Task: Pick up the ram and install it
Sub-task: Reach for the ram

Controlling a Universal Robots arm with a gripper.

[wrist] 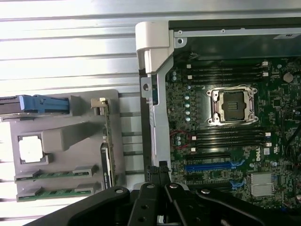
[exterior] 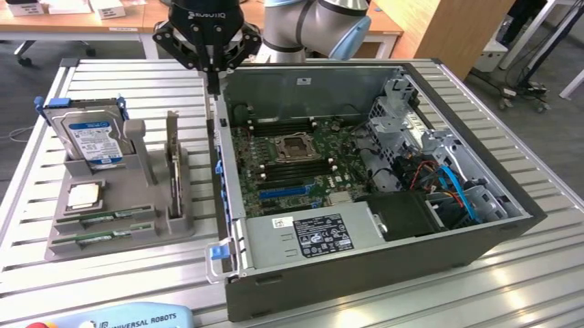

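Black gripper (exterior: 213, 82), closed, fingers (wrist: 152, 175) pressed flat together, gripping nothing. Poised point-down over the side wall of an open computer case (exterior: 383, 270), close to one corner of that wall. On one side of the fingertips, inside the case: motherboard (exterior: 273, 174) with an open processor socket (exterior: 294, 145), rows of black memory slots (exterior: 273, 125) flanking it, and a blue expansion slot (exterior: 284, 193) further along. On the other side, resting on the slatted metal table (exterior: 128, 82), a grey holder (exterior: 146, 147) just beside the case wall. Ram (exterior: 114, 217) well apart from the gripper, at the holder's end farthest from it: two green sticks standing on edge in grooves, side by side. Between those sticks and the gripper, a square silver processor chip (exterior: 84, 196) lying flat, then a hard drive (exterior: 91, 133) with a blue label standing on edge. Nearer the case wall, a thin card (exterior: 174, 164) standing upright in the holder. From the wrist, closed fingertips over the pale case wall, ram untouched in its grooves.
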